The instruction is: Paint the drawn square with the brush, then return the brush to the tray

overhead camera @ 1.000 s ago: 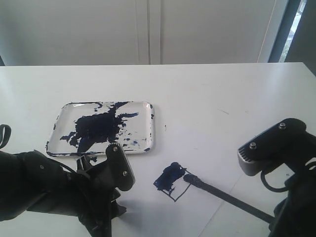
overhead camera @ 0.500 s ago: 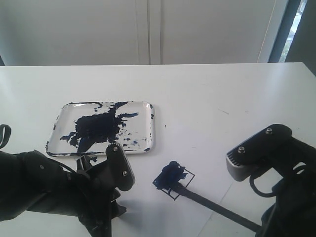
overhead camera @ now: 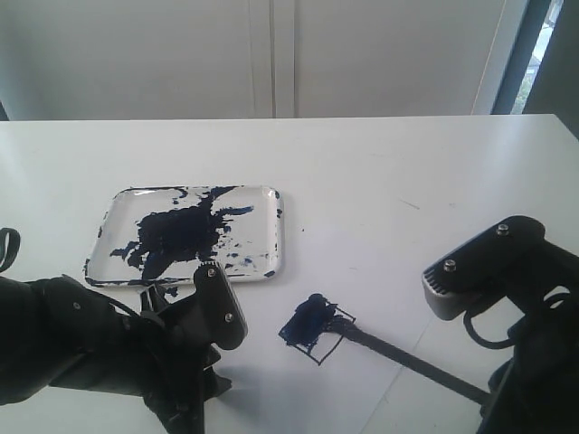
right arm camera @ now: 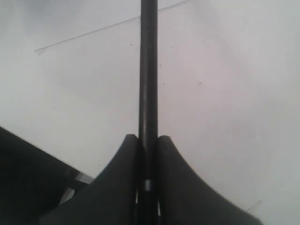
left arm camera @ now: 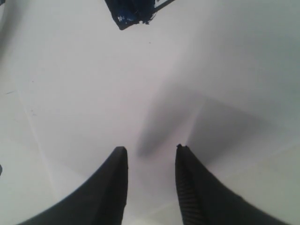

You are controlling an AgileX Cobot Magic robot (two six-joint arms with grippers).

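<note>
At the left, the black left gripper hangs over bare white bench, its jaws parted and holding nothing. Behind it lies the flat, clear-white rectangular tray, smeared with a large navy paint blotch and splatters. Right of the tray and nearer the front edge sits the small, tilted, thin-lined drawn square, its left part blotched dark blue. The long, thin black brush slants across the bench, its wet tip resting inside the square. The black right gripper is clamped narrowly on the brush handle.
</note>
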